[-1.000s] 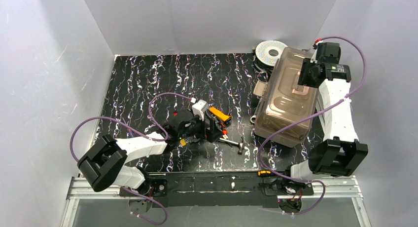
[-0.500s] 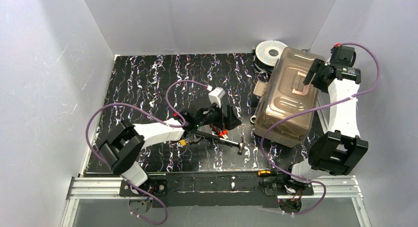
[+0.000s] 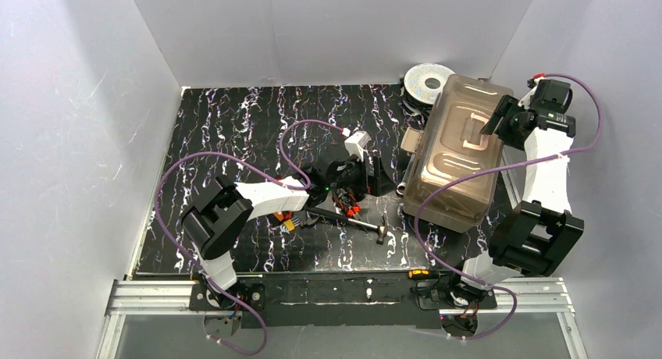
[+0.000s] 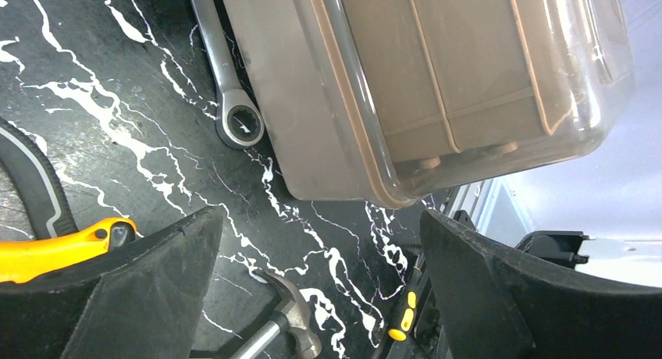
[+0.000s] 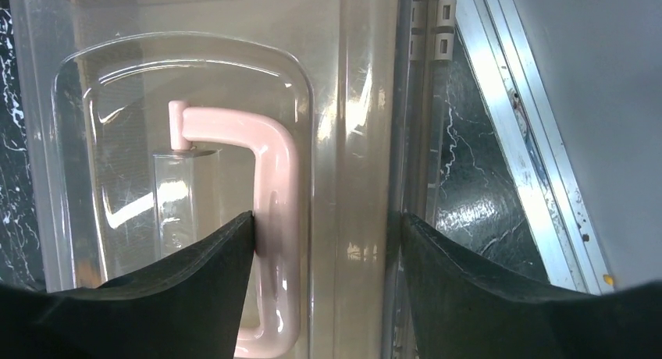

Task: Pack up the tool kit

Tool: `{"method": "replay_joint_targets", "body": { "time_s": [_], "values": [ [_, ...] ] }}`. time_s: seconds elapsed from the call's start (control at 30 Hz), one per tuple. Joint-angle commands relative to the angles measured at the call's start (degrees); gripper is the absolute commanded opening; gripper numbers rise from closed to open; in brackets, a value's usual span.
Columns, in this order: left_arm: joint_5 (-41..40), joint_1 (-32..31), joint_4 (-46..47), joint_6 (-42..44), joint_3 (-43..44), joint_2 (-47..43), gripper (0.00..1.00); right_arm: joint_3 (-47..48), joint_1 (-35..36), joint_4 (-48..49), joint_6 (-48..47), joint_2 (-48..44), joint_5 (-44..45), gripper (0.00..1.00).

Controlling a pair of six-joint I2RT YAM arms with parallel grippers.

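The smoky-brown translucent toolbox (image 3: 457, 160) stands at the right with its lid down and its pale handle (image 5: 273, 211) flat in the lid recess. My right gripper (image 3: 500, 119) is closed on the lid's right side; its left finger (image 5: 195, 289) sits beside the handle and the right finger by the lid's edge. My left gripper (image 4: 320, 226) is open and empty just left of the toolbox (image 4: 437, 86), low over the table. A hammer (image 3: 367, 229) lies in front of it, head (image 4: 293, 328) between the fingers. Red pliers (image 3: 349, 208) lie under the left wrist.
A steel ring spanner (image 4: 226, 86) lies against the toolbox's left wall. A yellow-handled tool (image 4: 62, 250) lies by the left finger. A yellow-and-black screwdriver (image 4: 402, 320) rests at the table's near edge. The white spool (image 3: 425, 82) stands behind the toolbox.
My left arm has swung right, from the tools at mid-table toward the toolbox. My right gripper has come down a little by the lid handle, its jaws wider apart.
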Motion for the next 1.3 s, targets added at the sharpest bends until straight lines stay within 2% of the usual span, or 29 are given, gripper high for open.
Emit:
{"method": "replay_joint_targets", "body": {
  "time_s": [0.0,0.23,0.43,0.63,0.8,0.9,1.0,1.27],
  "values": [
    [-2.32,-0.36,-2.05,3.24,1.99,-3.05,0.98,-4.40,5.15,-1.83,-3.36,3.04,-10.67,0.61],
    [-4.95,-0.36,-5.35,5.96,0.21,-7.50,0.98,-4.23,11.46,-3.12,-8.21,4.57,-14.61,0.60],
    [-13.76,-0.36,-8.74,4.51,-5.35,-16.23,0.98,-2.18,17.82,-5.21,-9.93,7.66,-15.26,0.60],
    [-23.39,-0.15,-12.14,6.67,-10.84,-27.57,0.98,1.41,24.77,-6.40,-9.96,9.15,-16.17,0.60],
    [-24.98,0.80,-20.50,5.94,-7.82,-30.39,0.98,7.45,31.90,-7.75,-6.25,11.36,-13.74,0.60],
    [-24.98,1.04,-22.28,6.46,-6.56,-31.30,0.98,10.09,32.99,-7.63,-2.71,10.96,-10.56,0.60],
    [-24.93,1.28,-23.71,7.55,-5.58,-32.18,0.98,11.66,33.66,-9.05,-1.24,9.00,-2.53,0.60],
    [-25.11,1.48,-26.48,8.27,-3.86,-33.61,0.98,14.82,42.40,-15.59,-5.27,6.02,30.51,0.60]
  ]
}}
